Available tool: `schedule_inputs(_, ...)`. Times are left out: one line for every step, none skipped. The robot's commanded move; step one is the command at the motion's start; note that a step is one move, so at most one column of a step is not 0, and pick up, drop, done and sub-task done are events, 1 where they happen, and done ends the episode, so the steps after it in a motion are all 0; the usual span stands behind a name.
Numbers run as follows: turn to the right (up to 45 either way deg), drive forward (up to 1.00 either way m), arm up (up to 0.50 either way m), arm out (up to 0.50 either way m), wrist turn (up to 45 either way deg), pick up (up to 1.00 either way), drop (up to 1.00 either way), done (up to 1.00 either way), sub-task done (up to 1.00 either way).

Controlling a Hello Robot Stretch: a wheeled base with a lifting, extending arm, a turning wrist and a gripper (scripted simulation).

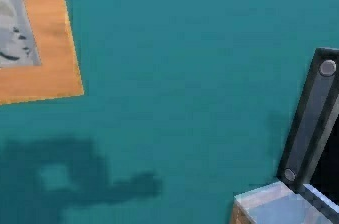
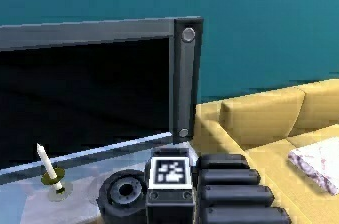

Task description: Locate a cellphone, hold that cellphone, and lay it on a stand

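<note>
Arm (image 2: 222,192), lower middle of the arm side view, reaching toward the stand (image 2: 87,178) that carries the television (image 2: 77,90) and, at lower left, a candle (image 2: 45,165). Whether the jaws are spread or pressed together, or carry anything, cannot be told, nor where the cellphone lies. Risk: the candle stands near the arm, so a sideways sweep would probably topple it.

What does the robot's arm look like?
The arm is a dark, nearly black bar of chunky square blocks, one after another. At its end sits a white square tag with black marks, like a sticker. Beside it is the gripper, a dark round body with a ring on top.
</note>
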Motion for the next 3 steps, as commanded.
schedule_inputs(0.0, 0.00, 0.00, 0.48, 0.0, 0.00, 0.00, 0.00, 0.00)
schedule_inputs(0.0, 0.00, 0.00, 0.00, 39.0, 0.00, 0.00, 0.00, 0.00)
schedule_inputs(0.0, 0.00, -0.06, 0.00, 0.0, 0.00, 0.00, 0.00, 0.00)
